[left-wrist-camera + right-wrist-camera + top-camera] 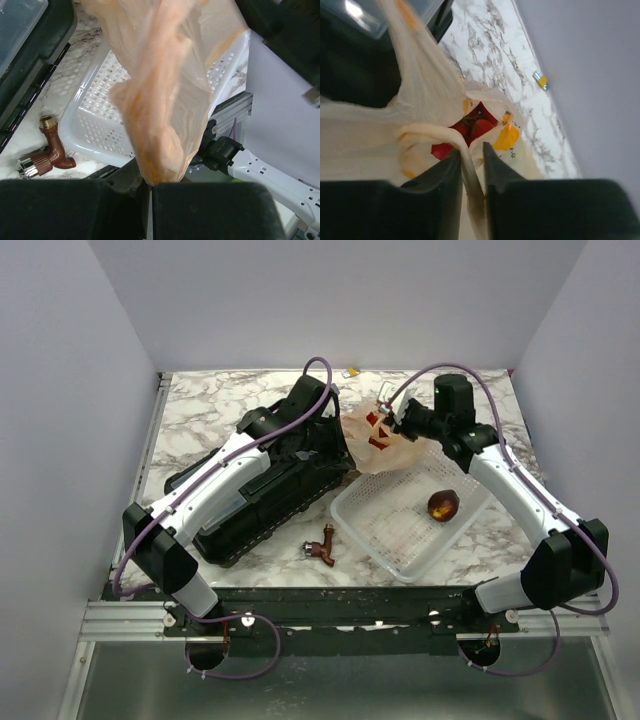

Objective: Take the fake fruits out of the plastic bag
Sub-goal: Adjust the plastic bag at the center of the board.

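The tan plastic bag printed with yellow-orange bananas hangs lifted between both grippers above the far corner of the white mesh basket. My left gripper is shut on the bag's left side; in the left wrist view the bag bunches into the closed jaws. My right gripper is closing on the bag's rim. Red fake fruits show through the bag's open mouth, and also in the top view. The other fruits are hidden.
A maroon-brown glossy fruit lies in the basket. A black case lies under the left arm. A brown pipe fitting lies in front of it, also in the left wrist view. A small yellow object lies at the back edge.
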You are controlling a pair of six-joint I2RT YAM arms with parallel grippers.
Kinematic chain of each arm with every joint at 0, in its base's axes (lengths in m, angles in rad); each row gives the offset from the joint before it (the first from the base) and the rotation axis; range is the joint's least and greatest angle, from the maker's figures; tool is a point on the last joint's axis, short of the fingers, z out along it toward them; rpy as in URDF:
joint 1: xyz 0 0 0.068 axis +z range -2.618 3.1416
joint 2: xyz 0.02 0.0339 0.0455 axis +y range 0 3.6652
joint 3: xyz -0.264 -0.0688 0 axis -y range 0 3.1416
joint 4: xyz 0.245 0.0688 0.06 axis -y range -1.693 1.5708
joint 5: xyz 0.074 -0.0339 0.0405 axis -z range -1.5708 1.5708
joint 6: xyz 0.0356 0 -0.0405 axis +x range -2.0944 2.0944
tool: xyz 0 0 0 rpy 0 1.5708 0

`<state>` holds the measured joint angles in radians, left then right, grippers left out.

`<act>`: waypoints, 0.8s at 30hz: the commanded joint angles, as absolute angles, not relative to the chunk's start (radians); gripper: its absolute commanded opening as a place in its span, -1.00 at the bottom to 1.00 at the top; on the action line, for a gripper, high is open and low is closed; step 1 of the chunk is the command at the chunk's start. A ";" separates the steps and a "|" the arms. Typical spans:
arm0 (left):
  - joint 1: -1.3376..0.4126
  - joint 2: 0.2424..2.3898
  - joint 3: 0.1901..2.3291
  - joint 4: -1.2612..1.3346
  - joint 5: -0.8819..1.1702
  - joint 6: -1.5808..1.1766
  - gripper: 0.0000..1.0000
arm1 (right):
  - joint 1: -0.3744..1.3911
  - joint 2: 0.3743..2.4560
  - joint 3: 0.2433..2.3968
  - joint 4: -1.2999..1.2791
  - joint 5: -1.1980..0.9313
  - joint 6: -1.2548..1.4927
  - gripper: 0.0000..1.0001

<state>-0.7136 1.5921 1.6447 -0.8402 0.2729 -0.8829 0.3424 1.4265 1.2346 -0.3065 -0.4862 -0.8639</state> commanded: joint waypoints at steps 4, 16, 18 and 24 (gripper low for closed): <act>-0.712 1.574 1.607 -0.819 0.287 -0.902 -0.95 | 0.336 1.447 1.232 0.046 -0.140 -0.426 -0.99; -0.712 1.588 1.586 -0.818 0.278 -0.905 -1.00 | 0.079 1.546 1.381 -0.336 0.274 0.587 -0.99; -0.711 1.598 1.586 -0.815 0.278 -0.907 -1.00 | 0.044 1.580 1.390 -0.402 0.284 0.655 -0.99; -0.712 1.602 1.588 -0.807 0.280 -0.901 -1.00 | -0.058 1.639 1.393 -0.515 0.268 0.764 -0.99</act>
